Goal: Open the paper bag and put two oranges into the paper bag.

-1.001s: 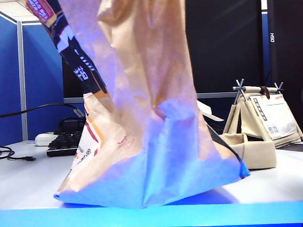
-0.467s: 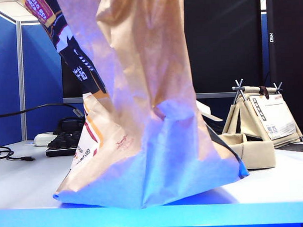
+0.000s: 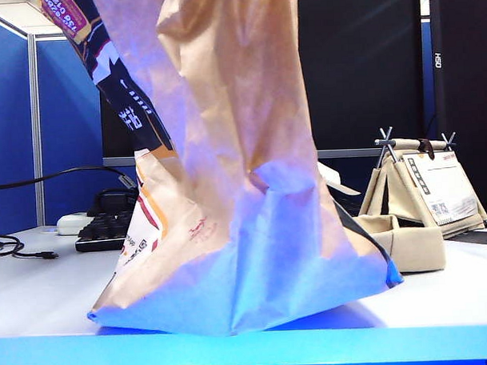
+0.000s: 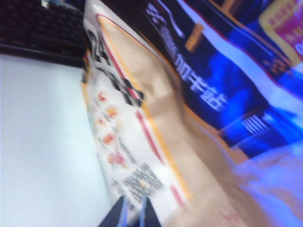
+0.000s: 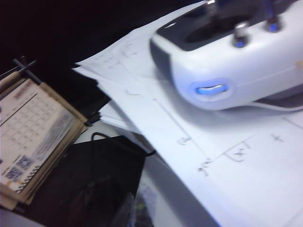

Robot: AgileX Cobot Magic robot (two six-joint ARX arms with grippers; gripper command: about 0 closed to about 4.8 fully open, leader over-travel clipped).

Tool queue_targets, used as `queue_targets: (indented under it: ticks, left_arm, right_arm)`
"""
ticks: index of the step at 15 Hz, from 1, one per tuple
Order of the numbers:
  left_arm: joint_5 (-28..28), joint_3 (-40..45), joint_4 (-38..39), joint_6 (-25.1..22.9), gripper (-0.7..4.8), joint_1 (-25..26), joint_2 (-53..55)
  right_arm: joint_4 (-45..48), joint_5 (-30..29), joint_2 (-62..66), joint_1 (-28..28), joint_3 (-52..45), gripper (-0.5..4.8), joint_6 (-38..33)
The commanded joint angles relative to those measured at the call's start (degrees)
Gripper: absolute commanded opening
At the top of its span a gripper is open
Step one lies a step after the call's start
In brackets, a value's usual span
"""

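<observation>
White counter [image 3: 39, 294], lit blue along its front edge. Blue partition panels [image 3: 9, 118] on the left of the exterior view, dark monitor [image 3: 367, 66] behind.

Paper bag [image 3: 228, 191] stands upright mid-counter and fills most of the exterior view, its top out of frame. Brown crumpled face towards the camera, printed black/red/yellow face on its left side. No oranges visible in any view.

Left fingers [image 4: 133, 215]: only the dark tips show at the edge of the left wrist view, closed together, holding nothing. The bag's printed face [image 4: 142, 142], with a white slip carrying a QR code, lies just ahead of the tips. Can't tell if they touch it, frame is blurred. White counter to one side of the tips, black keyboard [image 4: 38, 33] well beyond them.

Right fingers [image 5: 135, 213]: tips barely visible at the frame edge, blurred, shut and empty. They point away from the bag, which isn't in this view. Ahead of them: a black object [image 5: 90, 179], white printed sheets [image 5: 227, 161], a white device [image 5: 227, 66] with a lit blue indicator resting on the sheets, and the beige desk calendar [image 5: 33, 137] off to the side.

Other exterior clutter: keyboard [image 3: 105, 227] and black cables [image 3: 22, 250] left of the bag, low beige folded tray [image 3: 406, 245] and the calendar stand [image 3: 428, 184] to its right. Neither arm shows in the exterior view.
</observation>
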State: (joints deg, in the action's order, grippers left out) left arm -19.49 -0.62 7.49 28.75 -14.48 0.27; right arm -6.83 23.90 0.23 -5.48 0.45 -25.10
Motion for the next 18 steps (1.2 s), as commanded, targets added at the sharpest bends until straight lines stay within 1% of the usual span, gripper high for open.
queue_targets:
  ticks: [1, 3, 4, 5, 6, 7, 8, 10, 16, 17, 18]
  left_arm:
    - [-0.07, 0.07, 0.17, -0.26, 0.53, 6.67, -0.02]
    - [-0.04, 0.04, 0.17, -0.26, 0.53, 11.23, -0.02]
    - [-0.04, 0.04, 0.17, -0.26, 0.53, 13.03, -0.02]
    - [0.0, 0.04, 0.17, -0.26, 0.53, 14.01, -0.02]
    - [-0.04, 0.04, 0.17, -0.26, 0.53, 14.23, -0.02]
    - [-0.02, 0.04, 0.17, -0.26, 0.53, 14.27, -0.02]
    - [-0.02, 0.04, 0.17, -0.26, 0.53, 14.27, -0.02]
    - [-0.02, 0.04, 0.17, -0.26, 0.53, 14.27, -0.02]
    - [-0.02, 0.04, 0.17, -0.26, 0.53, 14.27, -0.02]
    - [1.14, 0.04, 0.17, -5.27, 0.52, 14.29, -0.02]
    - [3.74, 0.04, 0.17, -12.83, 0.53, 14.27, -0.02]
  right_arm:
    - [1.03, 0.22, -0.09, 2.1, -0.44, -0.05, -0.07]
    - [1.03, 0.22, -0.09, 2.36, -0.44, -0.05, -0.07]
    - [1.03, 0.44, -0.09, 3.45, -0.44, -0.04, -0.07]
    - [1.03, 0.44, -0.09, 5.79, -0.44, -0.05, -0.09]
    - [1.03, 0.42, -0.09, 7.28, -0.44, -0.05, -0.07]
    - [1.03, 0.42, -0.09, 9.99, -0.44, -0.05, -0.09]
    - [1.03, 0.42, -0.09, 11.08, -0.44, -0.05, -0.07]
    - [1.03, 0.44, -0.09, 11.87, -0.44, -0.05, -0.07]
    - [1.03, 0.42, -0.09, 11.85, -0.44, -0.05, -0.07]
    - [1.07, 0.42, -0.09, 11.85, -0.44, -0.05, -0.09]
    - [0.68, 0.57, -0.09, 11.82, -0.44, -0.05, 4.68]
